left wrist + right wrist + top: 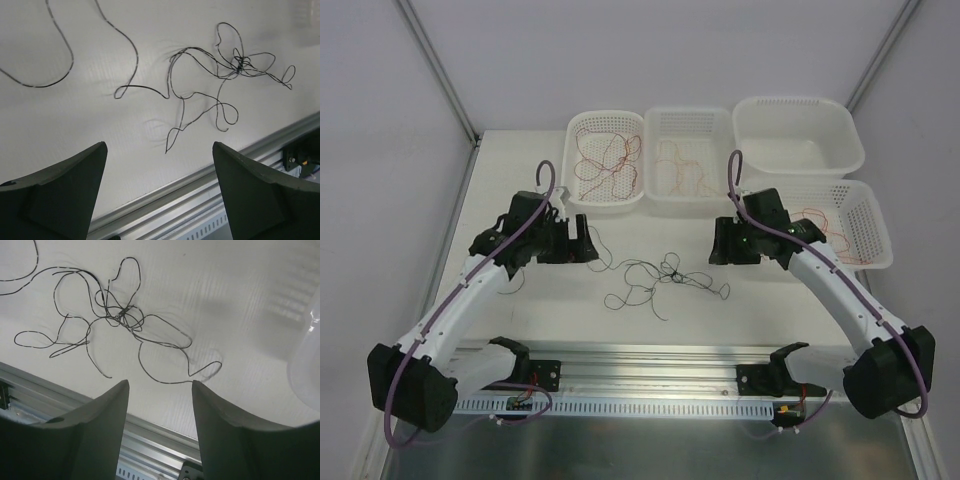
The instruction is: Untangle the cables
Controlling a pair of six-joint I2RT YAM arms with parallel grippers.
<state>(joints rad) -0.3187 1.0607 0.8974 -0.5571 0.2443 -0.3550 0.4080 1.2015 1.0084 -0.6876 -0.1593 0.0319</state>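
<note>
My left claw hangs with its jaws spread wide and nothing between them, and my right claw is parted and empty too. The thin black wire cables lie in one loose, knotted tangle on the white table. They sit between my two claws, midway along the near edge, well short of the white perforated baskets at the far edge.

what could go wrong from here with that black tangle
The cables lie flat and hair-thin, so the open left tool or right tool could close on nothing. The knot looks tight; pulling loops apart might cinch it. A loose strand trails beside the left tool and may snag.
</note>
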